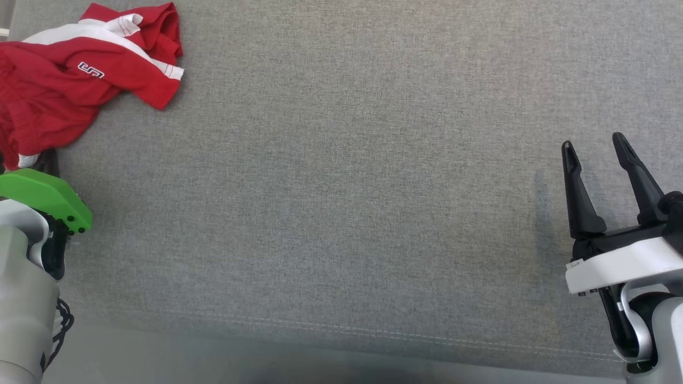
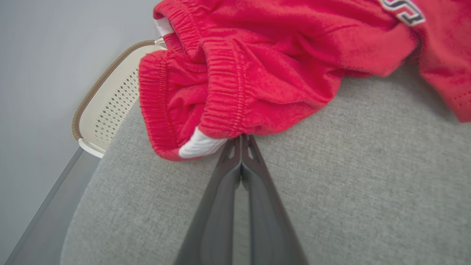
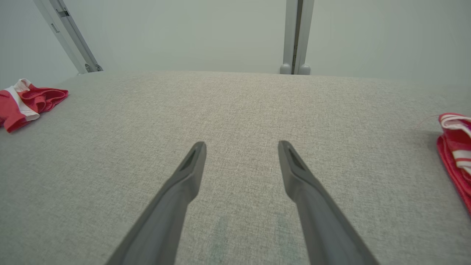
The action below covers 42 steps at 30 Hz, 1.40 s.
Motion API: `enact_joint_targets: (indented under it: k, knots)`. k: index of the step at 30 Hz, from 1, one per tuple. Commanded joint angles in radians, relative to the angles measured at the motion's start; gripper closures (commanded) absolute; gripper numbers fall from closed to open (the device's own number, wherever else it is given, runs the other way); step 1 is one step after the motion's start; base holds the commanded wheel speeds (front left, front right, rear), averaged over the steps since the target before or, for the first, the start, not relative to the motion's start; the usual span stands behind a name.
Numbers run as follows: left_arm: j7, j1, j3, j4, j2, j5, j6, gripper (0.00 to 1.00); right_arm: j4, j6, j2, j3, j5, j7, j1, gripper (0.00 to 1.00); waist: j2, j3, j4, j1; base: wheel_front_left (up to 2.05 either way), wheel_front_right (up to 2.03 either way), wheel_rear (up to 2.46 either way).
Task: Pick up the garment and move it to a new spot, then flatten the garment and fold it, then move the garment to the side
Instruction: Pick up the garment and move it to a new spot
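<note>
stretched to far-left part of counter (image 1: 341,213) with left tool (image 2: 241,141), fingers pressed together, pinching edge of garment (image 2: 257,73) at elastic waistband. parked at lower right of head view with right tool (image 1: 593,143), fingers spread wide, gripping nothing, pointing up view, tilted slightly left. beyond counter edge, pale perforated basket (image 2: 106,106) with brown rim, partly under garment; contents hidden. crumpled at counter's far-left corner: garment red with white stripe, waistband toward left tool, leg hems away; long axis diagonal in head view, lower left to upper right.
</note>
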Motion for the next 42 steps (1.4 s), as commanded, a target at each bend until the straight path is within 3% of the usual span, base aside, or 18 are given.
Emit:
enact_joint_targets:
  k: [1, 16, 22, 23, 24, 25, 31, 38, 42]
  knots:
    - [-0.014, -0.018, -0.003, 0.004, -0.004, -0.001, 0.001, 1.00, -0.004, 0.000, 0.001, -0.002, 0.006, 0.002, 0.001, 0.00, 0.0000, -0.001, 0.004, -0.0001, 0.00, 0.00, 0.00]
    - [-0.107, 0.053, 0.007, -0.049, -0.003, -0.031, 0.002, 1.00, 0.036, 0.000, 0.028, 0.007, 0.010, -0.028, 0.010, 0.00, 0.0000, -0.074, 0.056, -0.0001, 0.00, 0.00, 0.00]
    - [-0.112, 0.132, 0.108, -0.236, 0.020, 0.002, 0.054, 1.00, 0.060, 0.000, 0.043, 0.010, 0.014, -0.047, 0.013, 0.00, 0.0000, -0.116, 0.063, -0.0001, 0.00, 0.00, 0.00]
    - [-0.112, 0.160, 0.132, -0.283, 0.020, 0.013, 0.070, 0.96, 0.066, 0.000, 0.047, 0.012, 0.015, -0.050, 0.016, 0.00, 0.0000, -0.125, 0.063, -0.0001, 0.00, 0.00, 0.00]
    - [-0.112, 0.192, 0.159, -0.328, 0.015, 0.022, 0.087, 0.55, 0.069, 0.000, 0.050, 0.014, 0.017, -0.052, 0.018, 0.00, 0.0000, -0.132, 0.062, -0.0001, 0.00, 0.00, 0.00]
    - [-0.112, 0.221, 0.188, -0.384, 0.009, 0.038, 0.102, 0.00, 0.075, 0.000, 0.053, 0.014, 0.018, -0.058, 0.019, 0.00, 0.0000, -0.141, 0.062, -0.0001, 0.00, 0.00, 0.00]
    - [-0.112, 0.421, 0.318, -0.692, -0.052, 0.140, 0.165, 0.00, 0.102, 0.000, 0.062, 0.027, 0.021, -0.078, 0.021, 0.00, 0.0000, -0.185, 0.063, -0.0001, 0.00, 0.00, 0.00]
    - [-0.112, 0.586, 0.375, -0.922, -0.120, 0.230, 0.212, 0.00, 0.135, 0.000, 0.056, 0.067, 0.028, -0.096, 0.011, 0.00, 0.0000, -0.228, 0.058, -0.0001, 0.00, 0.00, 0.00]
    - [-0.112, 0.684, 0.361, -1.036, -0.154, 0.291, 0.229, 0.00, 0.158, 0.000, 0.059, 0.096, 0.026, -0.110, 0.009, 0.00, 0.0000, -0.262, 0.056, -0.0001, 0.00, 0.00, 0.00]
